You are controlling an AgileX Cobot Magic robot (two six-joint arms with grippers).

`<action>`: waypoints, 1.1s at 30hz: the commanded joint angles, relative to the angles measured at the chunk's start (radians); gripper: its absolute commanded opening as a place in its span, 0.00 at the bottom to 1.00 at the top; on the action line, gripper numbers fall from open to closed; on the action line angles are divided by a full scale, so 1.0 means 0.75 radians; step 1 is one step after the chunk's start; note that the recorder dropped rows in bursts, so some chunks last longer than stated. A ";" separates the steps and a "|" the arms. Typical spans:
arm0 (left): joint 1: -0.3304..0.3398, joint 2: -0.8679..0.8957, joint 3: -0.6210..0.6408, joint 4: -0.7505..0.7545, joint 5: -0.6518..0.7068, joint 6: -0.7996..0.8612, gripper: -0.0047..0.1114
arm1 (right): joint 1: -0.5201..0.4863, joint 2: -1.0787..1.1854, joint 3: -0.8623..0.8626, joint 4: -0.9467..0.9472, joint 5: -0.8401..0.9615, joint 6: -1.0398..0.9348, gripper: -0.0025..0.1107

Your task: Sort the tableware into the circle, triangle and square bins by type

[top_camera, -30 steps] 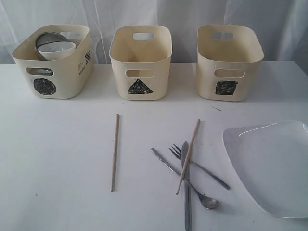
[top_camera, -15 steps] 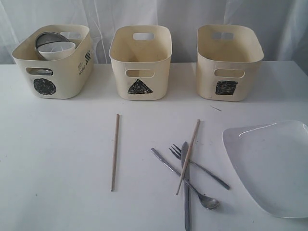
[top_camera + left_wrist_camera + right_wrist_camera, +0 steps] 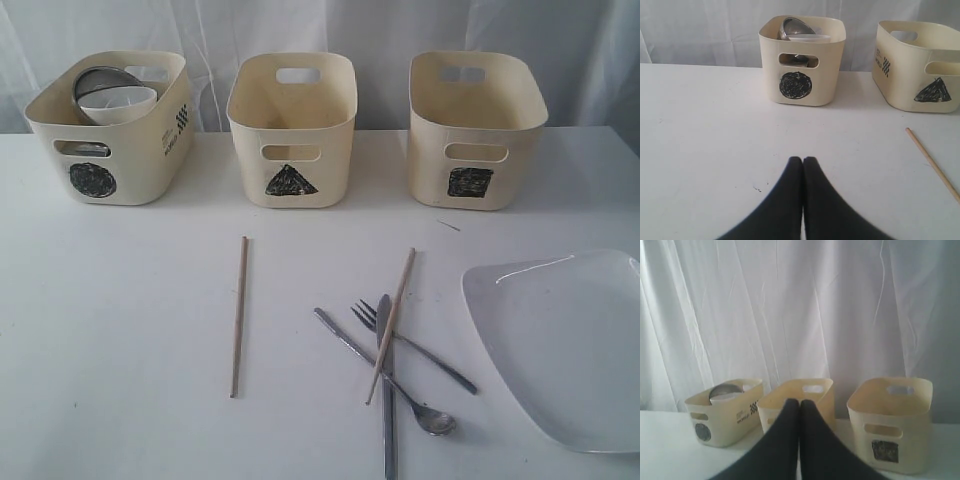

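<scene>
One glossy squarish white plate [image 3: 565,345]

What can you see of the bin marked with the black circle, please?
The circle bin is a cream, plastic-looking tub with cut-out handles, a scribbled black circle on its front and black print on one side. It stands upright on the white table, leftmost of the three in the exterior view, apart from the triangle bin. Inside, a white bowl rests by a tilted steel bowl; something metallic shows through the front handle slot.
</scene>
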 commanded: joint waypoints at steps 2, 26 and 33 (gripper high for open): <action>0.004 -0.006 0.005 -0.004 -0.002 0.000 0.04 | 0.004 -0.004 -0.105 0.006 0.268 -0.015 0.02; 0.004 -0.006 0.005 -0.004 -0.002 0.000 0.04 | 0.115 0.496 -0.267 0.119 0.976 -0.288 0.43; 0.004 -0.006 0.005 -0.004 -0.002 0.000 0.04 | 0.169 0.903 -0.395 0.109 0.969 -0.364 0.44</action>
